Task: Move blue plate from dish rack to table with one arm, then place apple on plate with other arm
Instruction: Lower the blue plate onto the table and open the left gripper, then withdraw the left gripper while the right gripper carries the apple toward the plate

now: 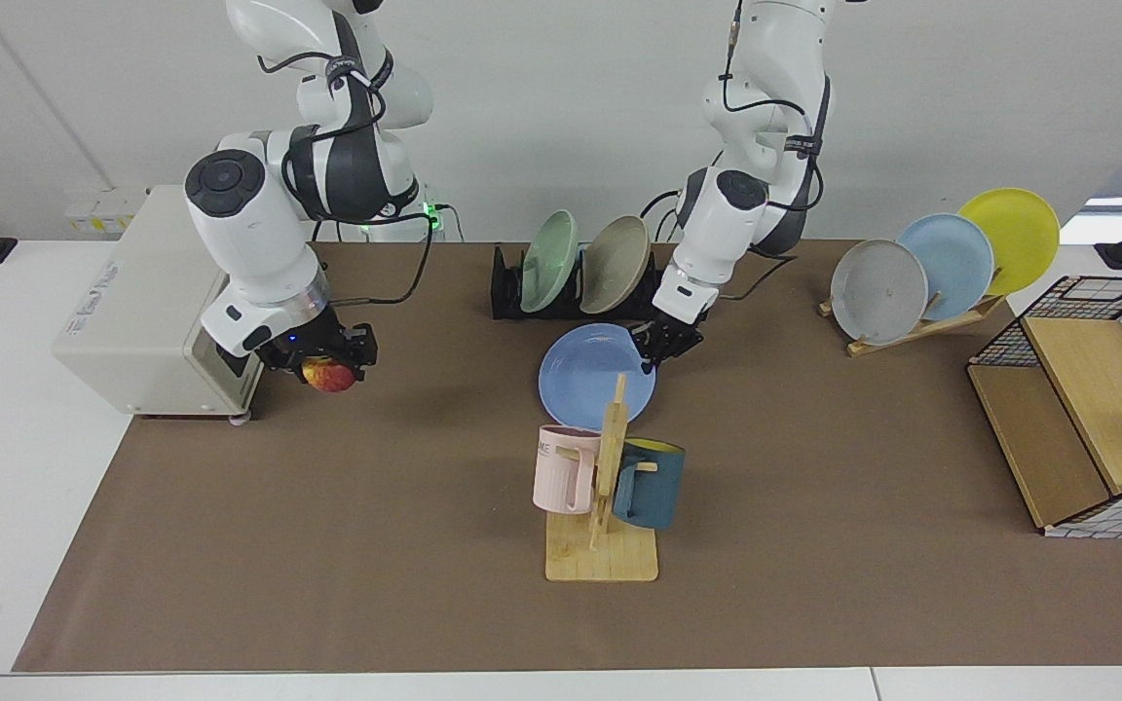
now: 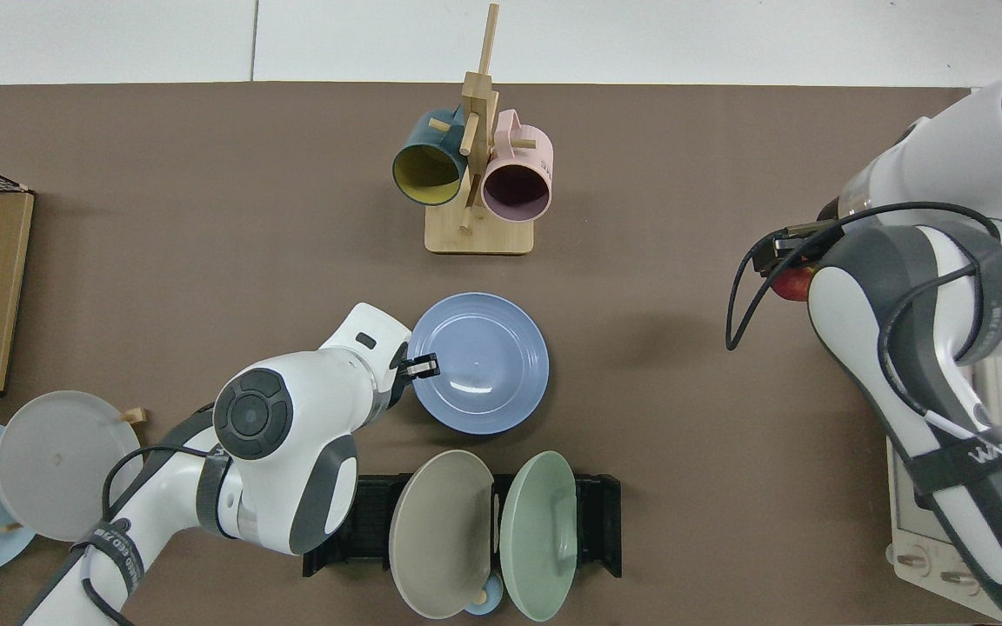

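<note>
1. Roughly at the mat's end by the beige box, the right end effector (image 1: pixel 327 362) hangs above the table (image 1: pixel 230 545) with its fingers closed round the apple (image 1: pixel 331 375). The fruit reads as small, firm and smooth-skinned, probably light. A squeeze across its widest part, as now, should hold it, though a round waxy surface may roll if set down off-centre.

2. Midway along the table's far edge stands the dish rack (image 1: pixel 507 287), carrying a green plate (image 1: pixel 549 259) and a tan plate (image 1: pixel 616 263).

3. Just in front of the rack, the blue plate (image 1: pixel 585 378) lies flat, or very nearly so, on the mat, behind the wooden mug stand (image 1: pixel 603 506). It looks stiff, thin-rimmed and matte, likely light but breakable, so the rim is the natural place to take it.

4. At that rim, on the side away from the apple, the left end effector (image 1: pixel 655 349) has its fingers pinched narrowly over the edge, seen also from above (image 2: pixel 418 368). Whether the plate bears fully on the mat I cannot tell.
</note>
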Available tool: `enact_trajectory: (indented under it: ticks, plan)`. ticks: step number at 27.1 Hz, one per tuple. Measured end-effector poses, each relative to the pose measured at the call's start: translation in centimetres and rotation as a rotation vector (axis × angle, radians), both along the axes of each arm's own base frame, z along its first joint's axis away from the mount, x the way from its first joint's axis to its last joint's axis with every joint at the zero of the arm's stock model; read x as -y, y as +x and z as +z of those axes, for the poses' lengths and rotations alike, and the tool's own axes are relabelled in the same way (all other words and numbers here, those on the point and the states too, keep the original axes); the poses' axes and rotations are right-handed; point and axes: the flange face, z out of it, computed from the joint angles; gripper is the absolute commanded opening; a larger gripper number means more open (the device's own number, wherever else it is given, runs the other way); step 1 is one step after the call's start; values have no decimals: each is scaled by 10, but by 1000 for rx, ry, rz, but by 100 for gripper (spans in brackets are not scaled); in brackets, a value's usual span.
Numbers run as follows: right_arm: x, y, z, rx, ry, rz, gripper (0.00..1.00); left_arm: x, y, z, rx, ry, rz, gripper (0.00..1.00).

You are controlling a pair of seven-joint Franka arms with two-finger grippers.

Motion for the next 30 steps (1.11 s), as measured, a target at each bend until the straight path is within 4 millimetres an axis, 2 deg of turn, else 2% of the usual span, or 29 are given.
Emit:
enact_trajectory:
  ticks: [8, 9, 11, 13, 14, 19, 23, 27, 30]
  plan:
    - [-2, -1, -2, -3, 0, 3, 0, 9, -4, -3, 1, -8, 2, 0]
    - [-2, -1, -2, -4, 0, 3, 0, 10, -4, -3, 0, -8, 3, 9]
    - [-2, -1, -3, -6, 0, 3, 0, 11, -4, -4, -3, -8, 4, 60]
    - [-2, -1, -4, -8, -1, 3, 0, 11, -4, -7, -9, -8, 5, 96]
    - [-2, -2, -4, -9, -1, 3, 0, 11, -5, -9, -12, -7, 4, 100]
    - [-2, -2, -5, -10, -1, 3, 0, 9, -3, -18, -28, -4, 4, 100]
    - [-3, -2, -5, -10, -1, 4, 0, 5, 3, -18, -28, -7, 16, 100]
    - [-6, -2, -5, -11, -1, 10, 0, -8, 17, -11, -49, 2, 35, 100]
    - [-8, -3, -6, -14, -1, 13, 0, -21, 32, 3, -74, 42, 17, 100]
